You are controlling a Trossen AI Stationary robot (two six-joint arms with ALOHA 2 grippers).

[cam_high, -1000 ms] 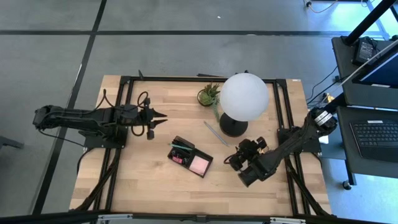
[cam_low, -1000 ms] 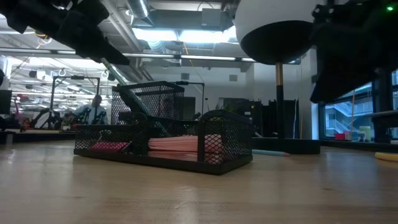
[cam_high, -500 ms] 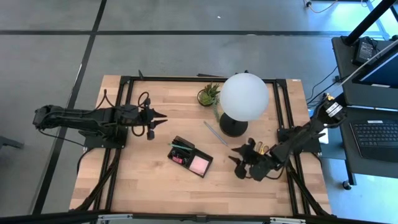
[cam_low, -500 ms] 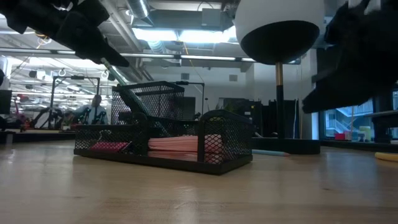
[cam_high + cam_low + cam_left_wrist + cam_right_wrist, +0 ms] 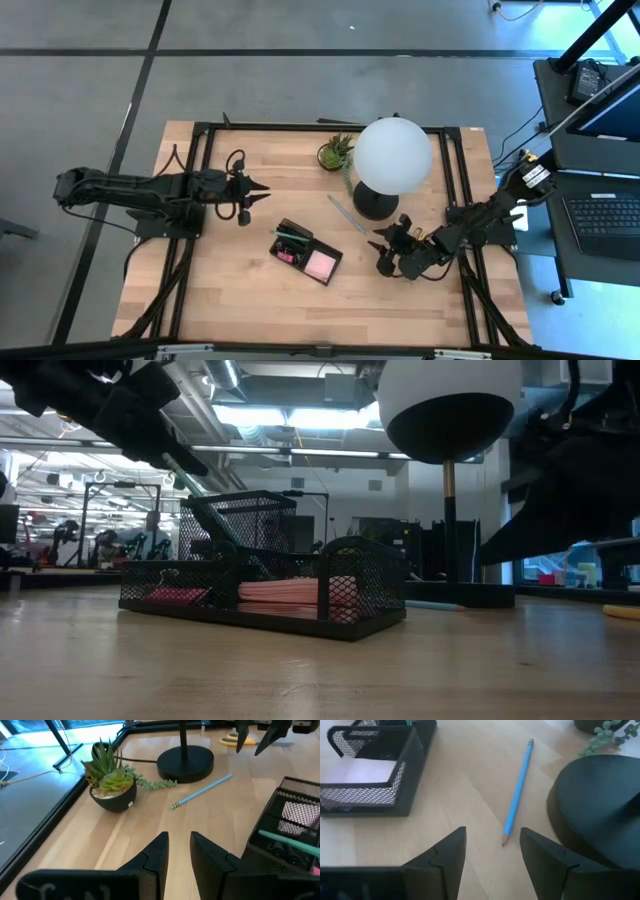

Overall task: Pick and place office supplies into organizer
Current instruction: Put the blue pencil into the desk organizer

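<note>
right hand [image 5: 492,851] open, over pencil [image 5: 517,790]

1 camera looks straight down, 1 sits level at tabletop, 2 ride the wrists; all 4 share the organizer [image 5: 307,254].

a white globe lamp [image 5: 393,155] on a round black base [image 5: 185,763] stands on the wooden counter [image 5: 230,290], with a small potted succulent [image 5: 335,152] just beside it.
</note>
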